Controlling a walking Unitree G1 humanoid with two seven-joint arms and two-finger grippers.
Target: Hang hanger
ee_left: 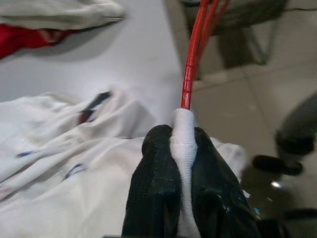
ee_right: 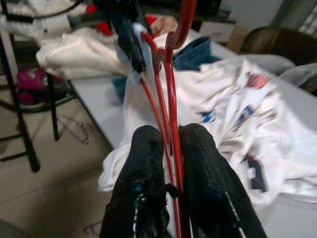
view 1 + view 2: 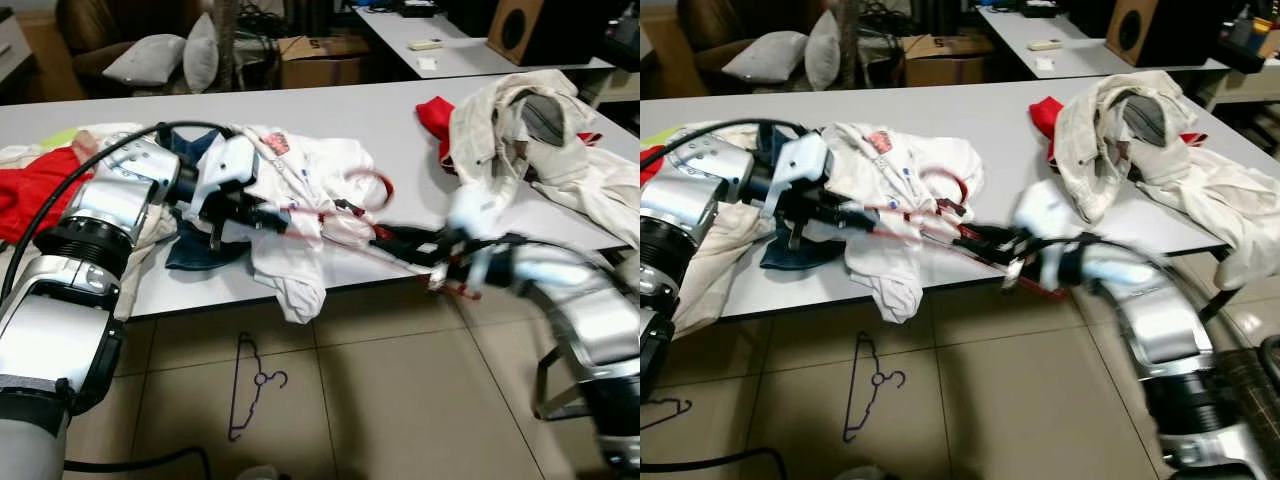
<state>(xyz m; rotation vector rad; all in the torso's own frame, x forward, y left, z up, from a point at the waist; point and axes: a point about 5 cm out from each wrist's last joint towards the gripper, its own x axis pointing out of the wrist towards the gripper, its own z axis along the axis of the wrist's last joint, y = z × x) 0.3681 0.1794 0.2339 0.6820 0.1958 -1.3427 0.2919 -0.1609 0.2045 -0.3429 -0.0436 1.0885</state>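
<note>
Here the right gripper point(image 2: 171, 148) clamps the red hanger point(image 2: 168, 94) between its fingers at the table point(image 3: 400, 120) edge. Beyond it, the left gripper point(image 1: 183, 148) pinches the white shirt point(image 3: 300, 190) cloth around the hanger's other end, which runs between the two above the shirt.

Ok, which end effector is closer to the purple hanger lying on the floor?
Left. The left end effector is over the table edge, almost above the purple hanger; the right end effector is off to the hanger's right.
</note>
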